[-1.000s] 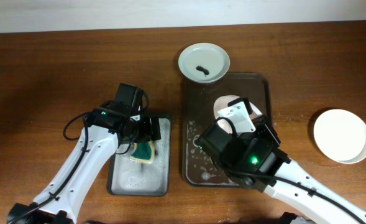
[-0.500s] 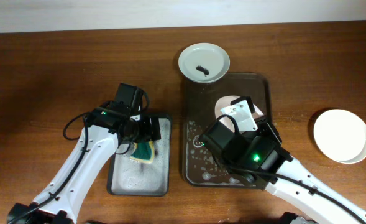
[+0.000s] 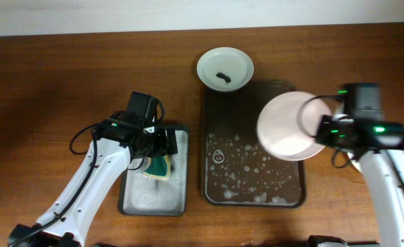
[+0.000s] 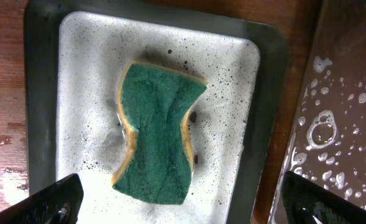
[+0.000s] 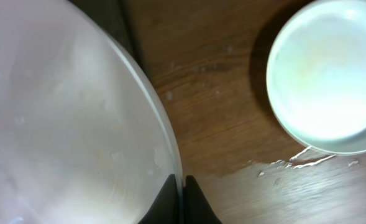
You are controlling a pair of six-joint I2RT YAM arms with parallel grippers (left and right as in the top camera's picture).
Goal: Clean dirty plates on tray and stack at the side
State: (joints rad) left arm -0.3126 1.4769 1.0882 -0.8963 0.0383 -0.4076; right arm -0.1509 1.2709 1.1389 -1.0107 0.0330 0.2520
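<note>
The pinkish-white plate [image 3: 289, 127] is held over the right half of the dark brown tray [image 3: 219, 113], its right edge reaching out past the tray's right rim. The right gripper [image 5: 183, 193] pinches that edge, one finger on either side of the rim. The tray's left half and near end are uncovered, wet and flecked with suds. A smeared plate [image 3: 225, 68] sits at the tray's far left corner, overlapping the rim there. In the right wrist view, a white plate [image 5: 324, 74] lies on the tabletop [image 3: 51, 82], apart from the held plate, with a strip of bare wood between them. To the left, the left gripper [image 4: 183, 202] hovers with its jaws spread wide above the green sponge [image 4: 158, 137], which lies in the grey tray [image 4: 36, 124] just beside the dark tray's left rim.
</note>
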